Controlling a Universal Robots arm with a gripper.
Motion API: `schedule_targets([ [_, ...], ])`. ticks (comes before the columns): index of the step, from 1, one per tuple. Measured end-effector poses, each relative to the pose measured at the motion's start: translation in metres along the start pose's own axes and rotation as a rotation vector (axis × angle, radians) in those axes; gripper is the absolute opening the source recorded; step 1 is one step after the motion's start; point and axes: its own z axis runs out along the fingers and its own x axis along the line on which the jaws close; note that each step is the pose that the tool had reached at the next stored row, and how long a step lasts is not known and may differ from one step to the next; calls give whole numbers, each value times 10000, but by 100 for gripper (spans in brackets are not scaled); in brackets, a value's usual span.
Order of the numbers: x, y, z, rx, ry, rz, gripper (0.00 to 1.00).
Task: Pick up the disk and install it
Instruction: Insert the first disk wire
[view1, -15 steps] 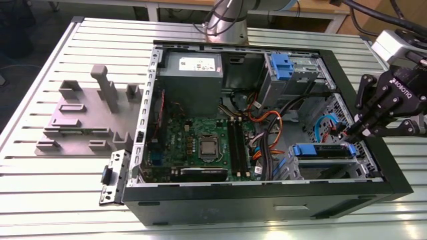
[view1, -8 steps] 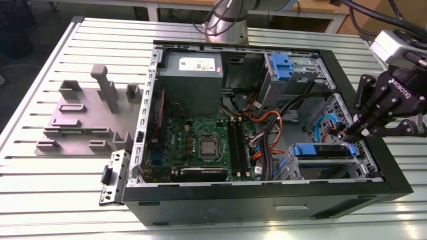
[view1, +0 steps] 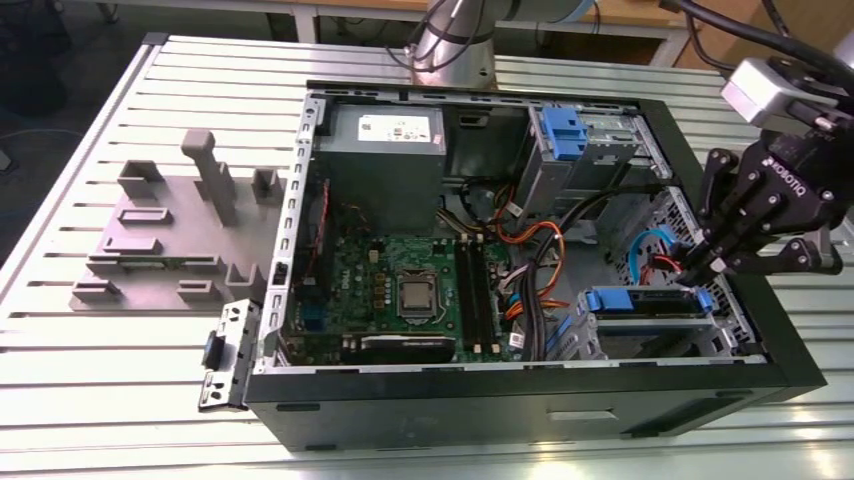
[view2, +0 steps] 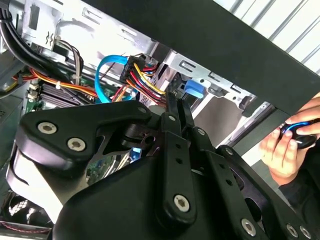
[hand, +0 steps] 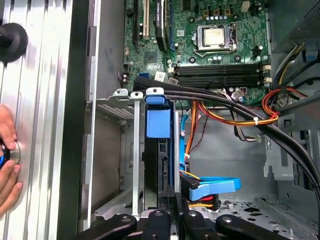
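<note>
While on edge in its cage (hand: 116, 150), disk (hand: 159, 165) lengthwise toward pincer (hand: 172, 207).

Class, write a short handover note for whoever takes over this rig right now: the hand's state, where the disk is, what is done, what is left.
Hand: fingers shut, tips down inside the computer case, just above the drive cage.
Disk: standing on edge in the drive cage's slot, not gripped as far as the first wrist view shows.
Done: disk picked up and put into the cage.
Left: whether it is fully seated cannot be told; check that.
</note>
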Motion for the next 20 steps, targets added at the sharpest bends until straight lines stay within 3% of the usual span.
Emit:
schedule_targets([
  [5, 0, 50, -34, 328, 13, 41, 16],
  [9, 1, 104, -26, 800, -16, 95, 16],
  [10, 1, 124, -22, 888, -21, 104, 16],
  [16, 1, 195, 3, 1034, -26, 121, 16],
  [20, 7, 227, 17, 1260, -80, 141, 16],
])
